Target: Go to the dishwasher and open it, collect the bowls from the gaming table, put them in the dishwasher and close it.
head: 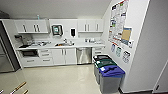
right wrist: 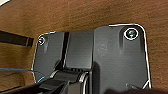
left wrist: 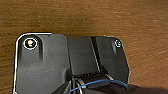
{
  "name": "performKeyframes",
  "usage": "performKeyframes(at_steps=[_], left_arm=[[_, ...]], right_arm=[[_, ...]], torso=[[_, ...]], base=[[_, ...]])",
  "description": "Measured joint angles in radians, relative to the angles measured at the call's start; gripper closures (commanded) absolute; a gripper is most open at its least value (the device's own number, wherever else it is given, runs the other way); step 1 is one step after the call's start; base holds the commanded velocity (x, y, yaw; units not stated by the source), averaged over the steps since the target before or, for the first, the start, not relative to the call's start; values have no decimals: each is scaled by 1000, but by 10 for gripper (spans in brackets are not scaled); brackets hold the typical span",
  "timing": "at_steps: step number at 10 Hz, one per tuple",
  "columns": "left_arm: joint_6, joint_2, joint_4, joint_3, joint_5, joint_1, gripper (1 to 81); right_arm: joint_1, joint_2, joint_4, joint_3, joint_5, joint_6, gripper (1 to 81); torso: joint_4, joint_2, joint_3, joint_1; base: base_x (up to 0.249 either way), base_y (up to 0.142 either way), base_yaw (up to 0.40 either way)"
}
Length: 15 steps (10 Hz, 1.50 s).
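— Can you read any of the printing on the tall multicoloured poster (head: 118, 18) on the white right-hand wall?

— No. There are blocks of colour and lines of print, none of it legible.

— What about the small pale sheets (head: 119, 51) taped below it, over the grey bins with black, green and blue lids (head: 108, 71)?

— They bear marks, but no word or number can be made out.

— And the brushed steel dishwasher front (head: 83, 55) under the white counter?

— No brand or label can be read there.
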Motion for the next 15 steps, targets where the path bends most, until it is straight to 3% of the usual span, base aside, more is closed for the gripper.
performKeyframes(at_steps=[12, 15], left_arm=[[0, 3, 0, -4, 0, 0, 10], [0, 6, 0, -4, 0, 0, 10]], right_arm=[[0, -3, -1, 0, 0, 0, 10], [0, -4, -1, 0, 0, 0, 10]], torso=[[0, 0, 0, 0], [0, 0, 0, 0]], base=[[189, 0, 0], [189, 67, 0]])
